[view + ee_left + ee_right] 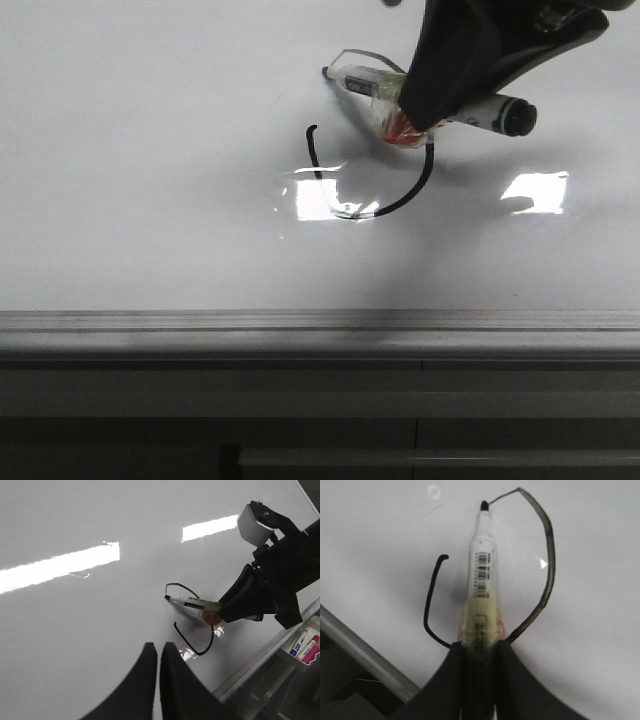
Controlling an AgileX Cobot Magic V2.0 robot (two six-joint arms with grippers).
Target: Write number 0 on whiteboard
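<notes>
The whiteboard (150,180) is a large glossy white surface. My right gripper (415,112) is shut on a white marker (355,78) wrapped in yellowish tape; the black tip touches the board. A black curved line (400,206) forms an open oval, a part-drawn 0, with a gap between its near-left end and the marker tip. In the right wrist view the marker (482,565) sticks out from the gripper (480,647), with the line (549,575) curving round it. My left gripper (158,650) is shut and empty above bare board beside the line (197,652).
The board's grey metal edge strip (320,322) runs along the front. Two bright glare patches (535,192) lie on the board, one over the line's lower left. A tray of spare markers (305,647) hangs beyond the board's edge.
</notes>
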